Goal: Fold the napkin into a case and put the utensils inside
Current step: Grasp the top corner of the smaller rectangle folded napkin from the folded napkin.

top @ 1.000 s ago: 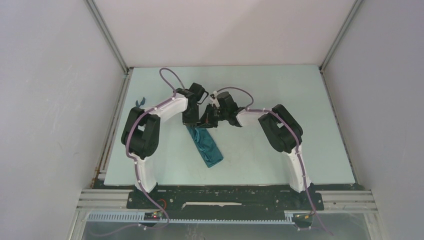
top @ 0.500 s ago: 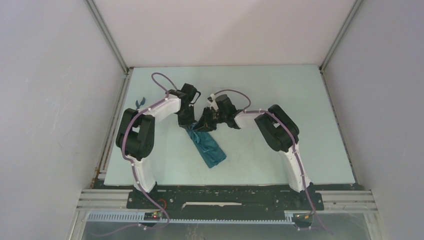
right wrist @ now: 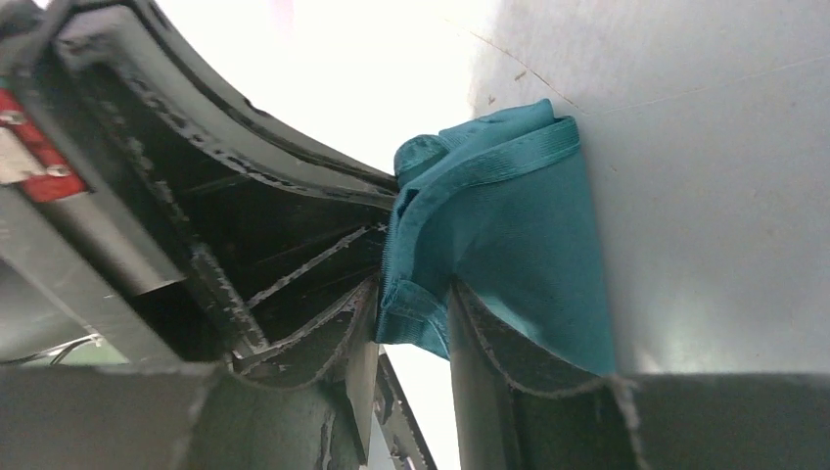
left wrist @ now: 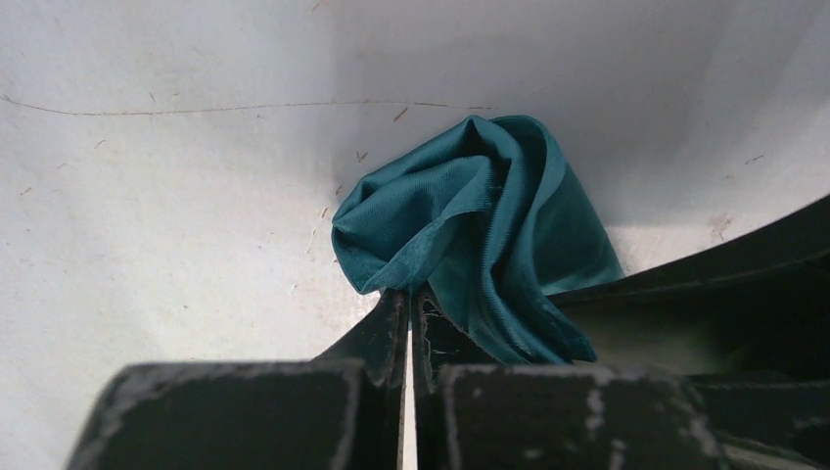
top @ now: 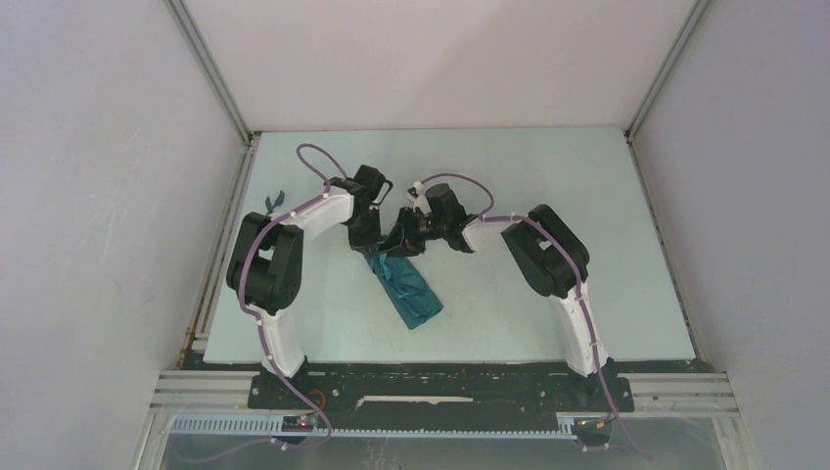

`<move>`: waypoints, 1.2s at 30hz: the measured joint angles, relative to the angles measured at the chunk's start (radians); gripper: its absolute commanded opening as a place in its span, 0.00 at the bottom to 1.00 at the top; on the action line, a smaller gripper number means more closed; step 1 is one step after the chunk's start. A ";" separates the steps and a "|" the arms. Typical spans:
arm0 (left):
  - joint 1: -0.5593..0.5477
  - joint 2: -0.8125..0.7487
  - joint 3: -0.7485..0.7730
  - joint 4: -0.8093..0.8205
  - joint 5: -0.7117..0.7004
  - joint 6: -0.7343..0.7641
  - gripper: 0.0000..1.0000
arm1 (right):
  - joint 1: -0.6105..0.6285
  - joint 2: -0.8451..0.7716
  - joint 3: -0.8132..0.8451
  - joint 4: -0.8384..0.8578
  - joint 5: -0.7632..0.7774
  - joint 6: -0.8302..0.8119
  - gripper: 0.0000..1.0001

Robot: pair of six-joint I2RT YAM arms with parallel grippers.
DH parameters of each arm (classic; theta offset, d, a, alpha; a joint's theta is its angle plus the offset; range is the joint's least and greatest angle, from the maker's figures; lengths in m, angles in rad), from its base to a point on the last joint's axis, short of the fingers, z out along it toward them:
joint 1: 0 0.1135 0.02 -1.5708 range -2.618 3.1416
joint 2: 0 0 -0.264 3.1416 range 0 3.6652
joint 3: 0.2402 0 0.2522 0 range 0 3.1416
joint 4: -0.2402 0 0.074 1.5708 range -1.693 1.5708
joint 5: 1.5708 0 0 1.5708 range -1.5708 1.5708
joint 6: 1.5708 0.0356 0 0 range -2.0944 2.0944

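Observation:
The teal napkin (top: 409, 291) lies on the table as a narrow oblong case, running from the grippers toward the near right. My left gripper (top: 372, 249) is shut on its far end; in the left wrist view the fingertips (left wrist: 391, 313) pinch a bunched fold of the napkin (left wrist: 470, 215). My right gripper (top: 399, 245) meets the same end from the right. In the right wrist view its jaws stand apart around a hemmed edge of the napkin (right wrist: 509, 225). No utensils are in view.
The pale table (top: 548, 176) is walled by white panels with metal posts at the back corners. A small blue object (top: 276, 199) sits at the table's left edge. The two grippers crowd each other over the napkin's far end.
My left arm has swung a little left and back, and the right gripper has followed. The napkin's far end was drawn with them and its near end shifted slightly right.

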 measured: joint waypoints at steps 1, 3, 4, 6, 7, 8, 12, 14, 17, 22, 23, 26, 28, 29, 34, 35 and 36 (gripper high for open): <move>0.000 0.000 -0.003 0.002 0.000 0.000 0.00 | -0.003 -0.003 0.000 0.001 -0.001 0.000 0.40; 0.000 0.000 -0.008 0.005 0.000 0.000 0.00 | -0.009 -0.010 0.000 0.001 -0.002 0.000 0.40; 0.000 -0.001 -0.010 0.007 0.000 0.000 0.00 | -0.012 -0.012 0.000 0.002 -0.002 0.000 0.40; 0.001 -0.001 -0.013 0.011 0.006 0.000 0.00 | -0.019 -0.014 0.000 0.003 -0.002 0.000 0.42; 0.001 -0.001 -0.014 0.011 0.007 0.000 0.00 | -0.021 -0.014 0.000 0.003 -0.002 0.000 0.42; 0.000 -0.001 -0.014 0.011 0.008 0.000 0.00 | -0.023 -0.014 0.000 0.004 -0.002 0.000 0.42; 0.001 -0.002 -0.014 0.013 0.014 0.000 0.00 | -0.024 -0.014 0.000 0.005 -0.002 0.000 0.26; 0.001 -0.002 -0.014 0.014 0.014 0.000 0.00 | -0.024 -0.014 0.000 0.005 -0.002 -0.001 0.09; 0.001 -0.004 -0.014 0.014 0.015 0.000 0.00 | -0.024 -0.014 0.000 0.009 -0.006 0.003 0.00; 0.001 -0.015 -0.014 0.014 0.016 0.000 0.00 | -0.017 -0.014 0.000 0.020 -0.017 0.008 0.00; 0.001 -0.018 -0.014 0.014 0.018 0.001 0.00 | -0.015 -0.014 0.000 0.027 -0.019 0.010 0.00; 0.001 -0.027 -0.014 0.017 0.032 0.004 0.00 | -0.009 -0.008 0.000 0.046 -0.022 0.015 0.00; 0.001 -0.034 -0.014 0.017 0.045 0.009 0.00 | -0.003 0.006 0.004 0.053 -0.022 0.015 0.00; 0.001 -0.035 -0.014 0.017 0.050 0.011 0.00 | 0.000 0.016 0.008 0.053 -0.021 0.015 0.00; 0.013 -0.037 -0.014 0.016 0.069 0.019 0.00 | 0.011 0.055 0.023 0.032 -0.006 0.007 0.00; 0.016 -0.037 -0.014 0.016 0.073 0.019 0.00 | 0.014 0.064 0.030 0.028 0.000 0.006 0.00; 0.019 -0.037 -0.014 0.017 0.077 0.019 0.00 | 0.016 0.072 0.038 0.024 0.004 0.003 0.00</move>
